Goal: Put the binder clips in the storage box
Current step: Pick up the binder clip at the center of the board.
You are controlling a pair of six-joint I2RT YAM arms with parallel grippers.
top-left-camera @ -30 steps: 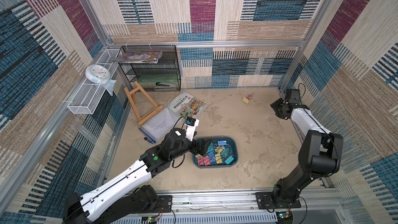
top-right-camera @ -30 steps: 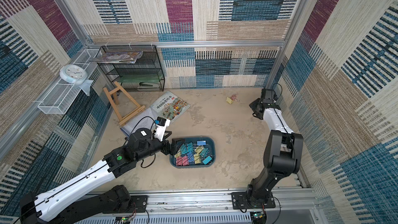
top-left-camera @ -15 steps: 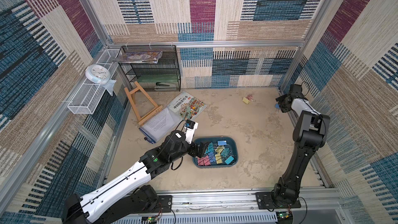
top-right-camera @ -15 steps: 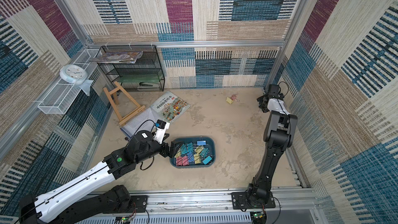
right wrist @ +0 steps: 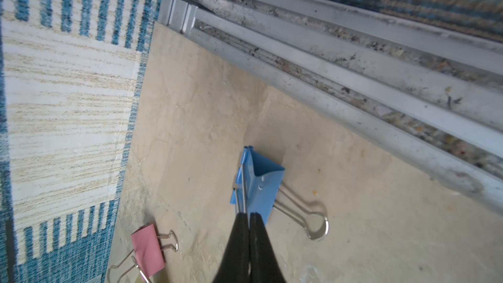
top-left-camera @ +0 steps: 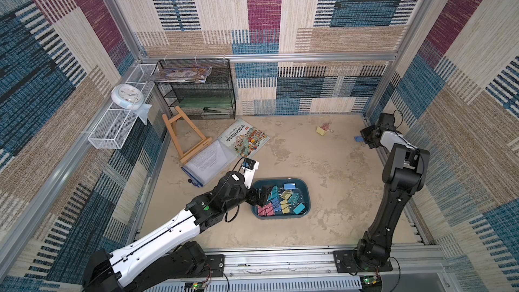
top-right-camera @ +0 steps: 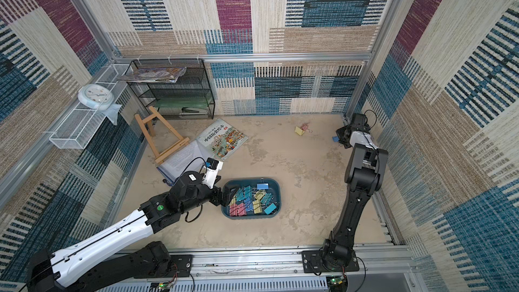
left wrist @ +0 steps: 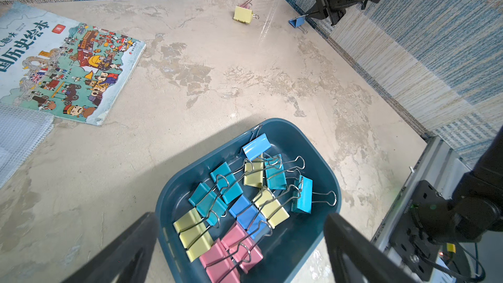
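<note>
The dark teal storage box [top-left-camera: 306, 189] [top-right-camera: 276, 192] [left wrist: 326, 170] sits on the floor with several pastel binder clips [top-left-camera: 280, 200] [left wrist: 245, 200] in it. My left gripper [top-left-camera: 262, 195] [top-right-camera: 229, 195] [left wrist: 239, 216] hovers open over the box's left end, holding nothing. Far right, by the wall, my right gripper [top-left-camera: 362, 137] [top-right-camera: 338, 137] [right wrist: 249, 215] is shut on a wire handle of a blue binder clip [top-left-camera: 357, 138] [left wrist: 296, 21] [right wrist: 262, 186] that rests on the floor. A yellow clip [top-left-camera: 320, 131] [left wrist: 243, 14] and a pink clip [right wrist: 147, 250] lie close by.
A picture book [top-left-camera: 243, 139], a clear document folder [top-left-camera: 207, 161] and a wooden easel [top-left-camera: 185, 136] lie at the back left. A black mesh rack [top-left-camera: 196, 91] stands against the back wall, and a white wire basket [top-left-camera: 112, 127] with a clock hangs left. An aluminium rail [right wrist: 353, 77] runs close beside the blue clip.
My right arm has stretched forward and down, and its jaws have closed on the blue clip's handle. The left gripper has drifted slightly along the box's left end, still open.
</note>
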